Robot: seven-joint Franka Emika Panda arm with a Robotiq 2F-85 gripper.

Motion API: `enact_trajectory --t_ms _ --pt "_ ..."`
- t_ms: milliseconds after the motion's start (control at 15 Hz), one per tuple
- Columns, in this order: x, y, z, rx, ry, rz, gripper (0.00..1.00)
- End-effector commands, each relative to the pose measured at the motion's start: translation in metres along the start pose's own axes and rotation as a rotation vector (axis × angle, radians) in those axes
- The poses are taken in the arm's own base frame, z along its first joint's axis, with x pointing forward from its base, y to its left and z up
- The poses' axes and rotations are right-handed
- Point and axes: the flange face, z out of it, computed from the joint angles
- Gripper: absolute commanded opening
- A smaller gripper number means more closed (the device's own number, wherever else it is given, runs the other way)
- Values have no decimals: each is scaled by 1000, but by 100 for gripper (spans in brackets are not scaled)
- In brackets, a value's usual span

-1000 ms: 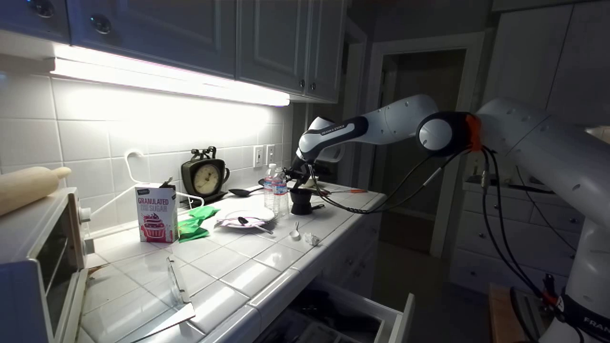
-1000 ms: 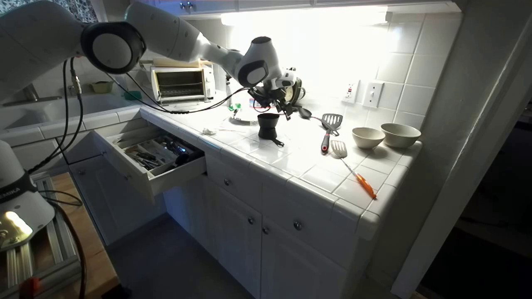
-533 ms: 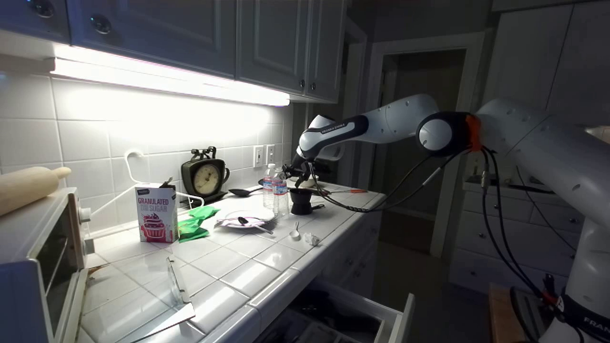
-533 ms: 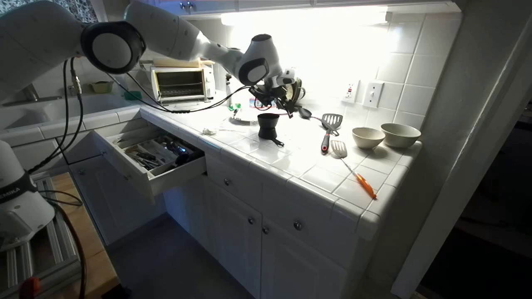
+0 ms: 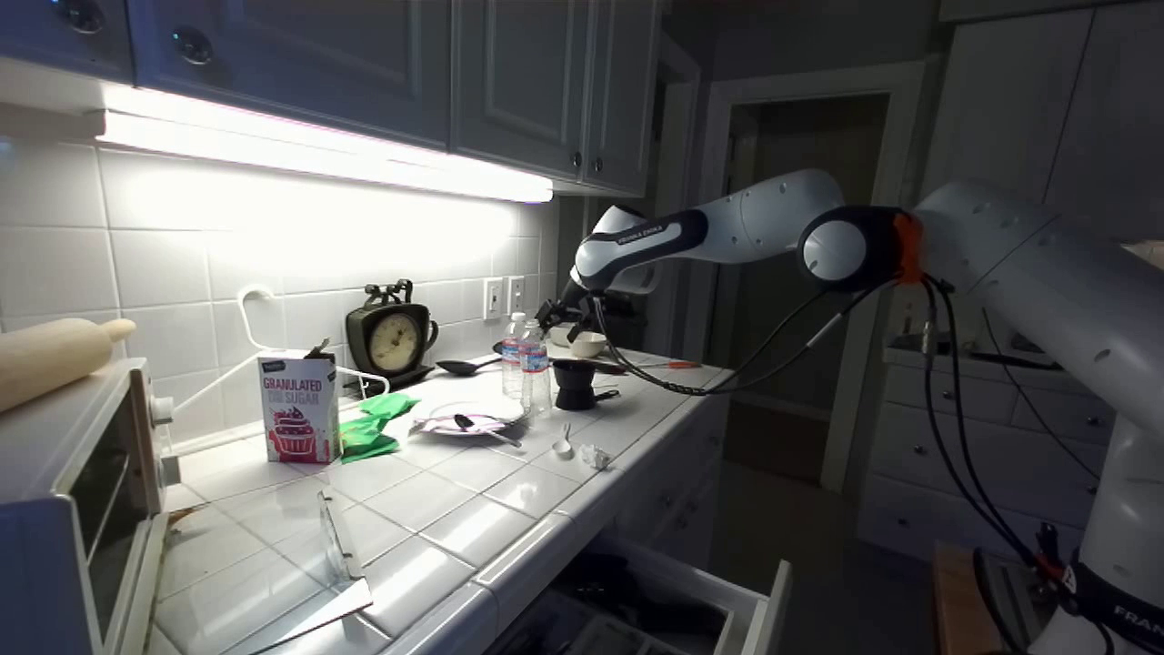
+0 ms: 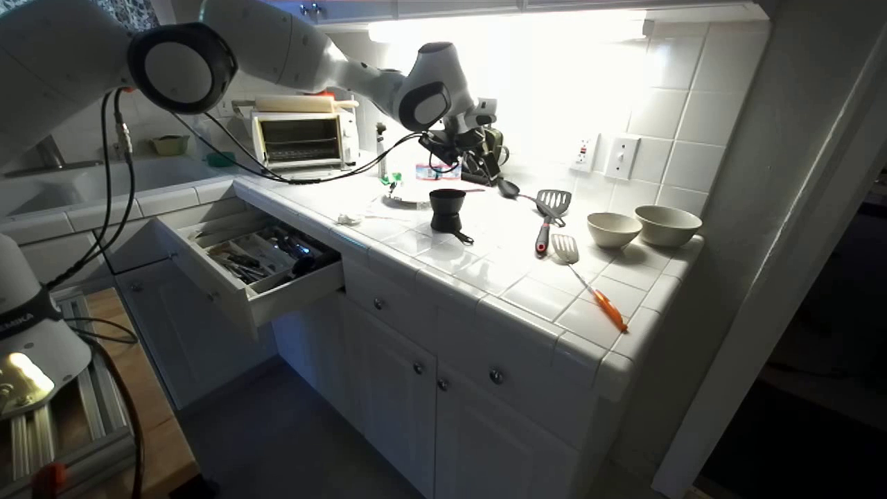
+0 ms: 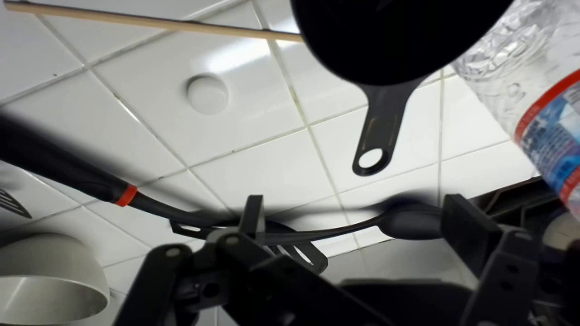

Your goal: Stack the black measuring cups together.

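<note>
Black round plastic measuring cups [image 6: 447, 206], one upon another on white tiled counter [image 6: 506, 281], below and apart from the black two-fingered pincer [image 7: 355, 217], parted wide. Right of the pincer in the wrist view, red-and-blue-labelled clear plastic bottle [image 7: 539, 104]; beyond the pincer's gap, long black spoon [image 7: 410, 222]; to the left, cream round bowl [image 7: 52, 258].
</note>
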Motion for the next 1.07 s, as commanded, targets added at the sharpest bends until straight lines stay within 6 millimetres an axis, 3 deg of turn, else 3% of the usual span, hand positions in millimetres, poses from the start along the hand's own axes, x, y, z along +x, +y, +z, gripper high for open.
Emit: enact_trajectory --t_ms 0,333,800,1000 --pt "4 1 -23 -26 5 -27 100" --pt "-3 -2 -46 -14 -87 -95 100" --pt "-20 4 -74 -145 -198 -106 100" --pt "-32 1 -85 -102 -317 -155 100"
